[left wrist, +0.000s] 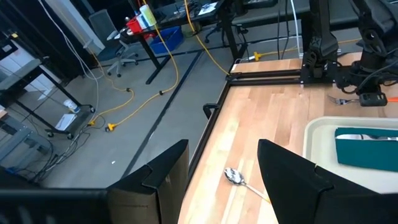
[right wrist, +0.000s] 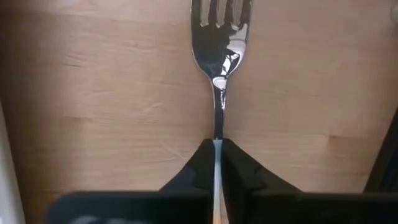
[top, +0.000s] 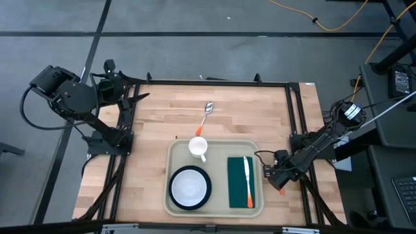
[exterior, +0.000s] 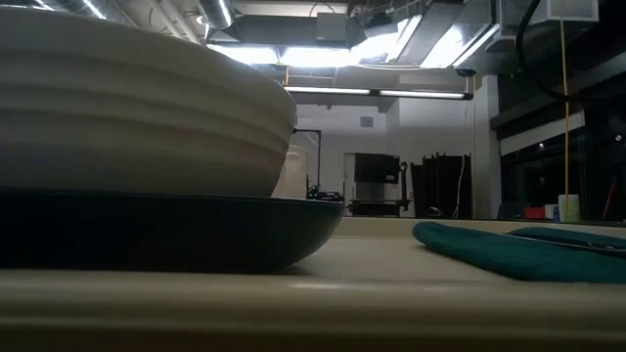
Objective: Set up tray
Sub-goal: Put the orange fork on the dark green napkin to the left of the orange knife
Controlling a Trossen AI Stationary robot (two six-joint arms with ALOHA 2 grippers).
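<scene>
Flanking tray (top: 170, 156): spoon (top: 204, 117), fork (right wrist: 219, 56).

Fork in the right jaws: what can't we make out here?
- Fork handle end: right wrist view, hidden between the right gripper's closed jaws.
- Fork in high view: mostly covered by the right gripper.
- Fork in low view: not visible; bowl and plate fill the left half.

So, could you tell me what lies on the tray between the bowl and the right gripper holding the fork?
In the high view, the green napkin with an orange-handled knife lies on the tray, between the bowl and the right gripper shut on the fork.
</scene>
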